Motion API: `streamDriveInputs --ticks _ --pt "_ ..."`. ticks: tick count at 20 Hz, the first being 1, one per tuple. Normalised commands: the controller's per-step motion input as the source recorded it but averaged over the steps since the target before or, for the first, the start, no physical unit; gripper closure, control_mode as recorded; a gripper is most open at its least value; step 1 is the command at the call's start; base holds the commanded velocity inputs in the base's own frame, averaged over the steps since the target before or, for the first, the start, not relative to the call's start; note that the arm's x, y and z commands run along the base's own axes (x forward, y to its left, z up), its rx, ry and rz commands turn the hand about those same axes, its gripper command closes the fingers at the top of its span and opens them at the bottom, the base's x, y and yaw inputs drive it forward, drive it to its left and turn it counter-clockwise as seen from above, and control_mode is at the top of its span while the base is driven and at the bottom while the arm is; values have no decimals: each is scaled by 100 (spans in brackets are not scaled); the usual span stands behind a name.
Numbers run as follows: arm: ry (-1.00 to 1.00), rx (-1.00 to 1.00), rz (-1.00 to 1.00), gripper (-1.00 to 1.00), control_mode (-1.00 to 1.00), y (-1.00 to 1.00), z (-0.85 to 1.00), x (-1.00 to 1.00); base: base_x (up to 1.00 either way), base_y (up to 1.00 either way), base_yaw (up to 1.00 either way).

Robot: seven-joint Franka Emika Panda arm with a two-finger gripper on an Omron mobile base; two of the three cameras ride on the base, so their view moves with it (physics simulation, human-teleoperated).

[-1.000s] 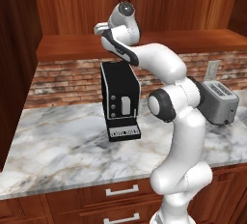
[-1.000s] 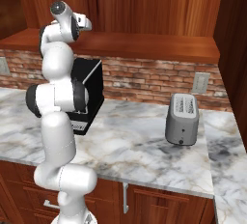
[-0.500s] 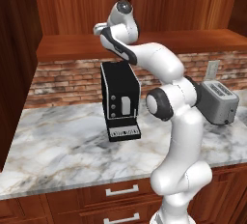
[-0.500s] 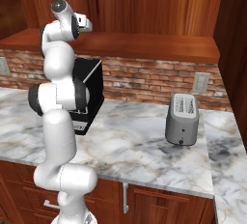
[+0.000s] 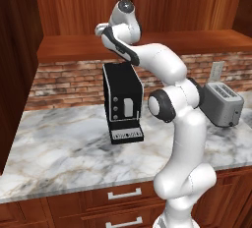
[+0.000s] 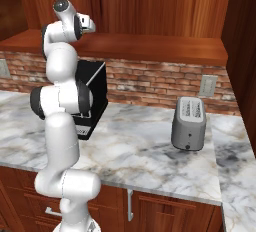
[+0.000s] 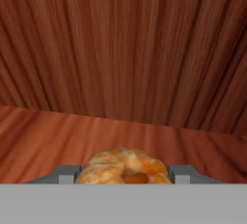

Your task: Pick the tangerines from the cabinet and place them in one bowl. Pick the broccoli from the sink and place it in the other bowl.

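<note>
One bread roll (image 7: 123, 166), orange-tan and round, sits on the cabinet's wooden shelf (image 7: 43, 136), in front of its wood-grain back wall. My gripper (image 7: 124, 174) is shut on this bread roll, one grey finger tip (image 7: 65, 174) on each side of it. In the base views my arm reaches up, with the hand (image 6: 87, 24) over the cabinet shelf (image 5: 197, 42). The bowls, the broccoli and the sink are out of view.
A black coffee machine (image 5: 123, 101) stands on the marble counter (image 5: 64, 148) just under my raised arm. A silver toaster (image 6: 189, 123) sits further right, against the brick backsplash (image 6: 150, 83). Drawers with silver handles (image 5: 124, 193) run below the counter edge.
The fingers have closed in from wide open onto the bread roll. The arm keeps almost the same raised pose at the shelf.
</note>
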Motion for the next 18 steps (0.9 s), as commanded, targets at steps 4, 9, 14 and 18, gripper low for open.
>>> streamDriveInputs --ticks 4,9,14,18 --pt "0 0 0 100 -100 2 -1 0 0 0 0" --pt "-6 0 -2 100 -100 2 0 -12 0 0 0" --pt "-9 -2 -3 100 -100 2 1 -14 0 0 0" --pt "-5 0 -4 100 -100 0 2 -12 0 0 0"
